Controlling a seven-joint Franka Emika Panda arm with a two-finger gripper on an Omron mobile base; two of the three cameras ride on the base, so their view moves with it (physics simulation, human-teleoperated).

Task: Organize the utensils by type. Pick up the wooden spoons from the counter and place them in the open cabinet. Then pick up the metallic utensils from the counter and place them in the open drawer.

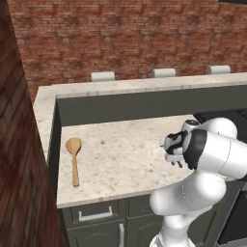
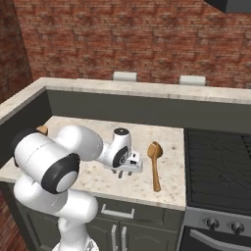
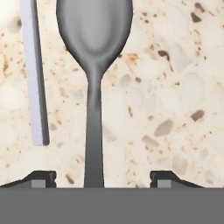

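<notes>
Claw (image 3: 103, 181) spread, low over beige speckled stone desk (image 3: 175, 87), fingertips (image 3: 41, 178) astride dark-grey metal spoon (image 3: 94, 65) handle, not touching; thin silver fork handle (image 3: 36, 74) alongside.

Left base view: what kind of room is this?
Most likely a kitchen, a computer-drawn one. A speckled stone counter sits on dark cupboards with silver handles, a wooden spoon lies on it, and a black stove stands beside it, against a brick wall.
</notes>
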